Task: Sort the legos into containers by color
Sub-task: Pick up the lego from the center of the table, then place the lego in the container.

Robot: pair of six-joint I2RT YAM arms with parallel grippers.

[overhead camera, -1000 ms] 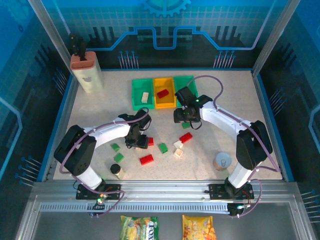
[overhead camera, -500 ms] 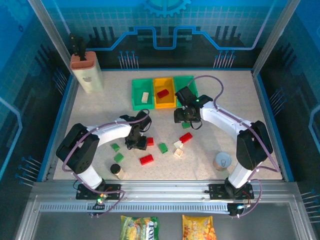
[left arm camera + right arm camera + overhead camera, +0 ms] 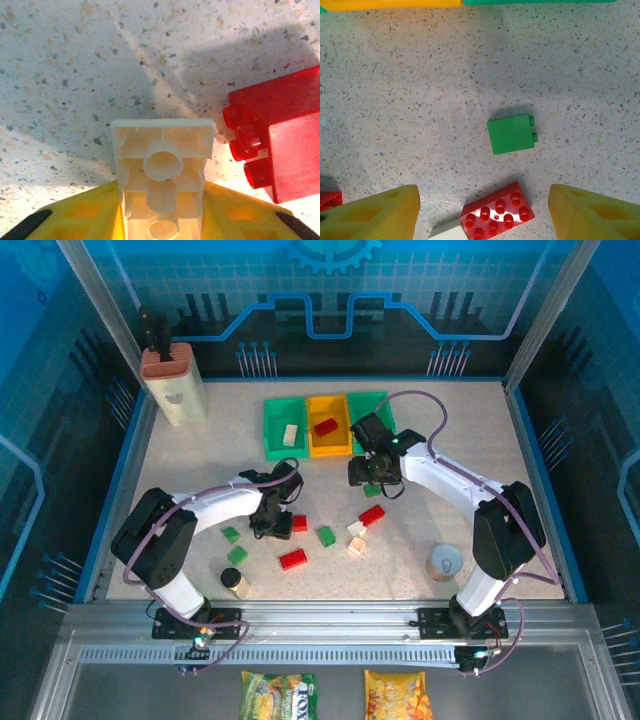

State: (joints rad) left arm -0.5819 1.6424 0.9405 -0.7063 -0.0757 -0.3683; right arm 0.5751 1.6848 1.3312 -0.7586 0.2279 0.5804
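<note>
Left hand (image 3: 162, 222) pinching cream brick (image 3: 162, 150) low over table (image 3: 75, 75), hollow side toward camera; red brick (image 3: 280, 155) just beside. Risk: shallow hold on smooth walls, so brick twisting loose on lift, or neighbour nudged. Right hand (image 3: 482, 215) spread above green brick (image 3: 511, 133). Left green bin (image 3: 268, 430): one cream piece (image 3: 290, 433). Yellow bin (image 3: 335, 405): one red piece (image 3: 325, 427). Right green bin (image 3: 368, 403): contents hidden by arm.
</note>
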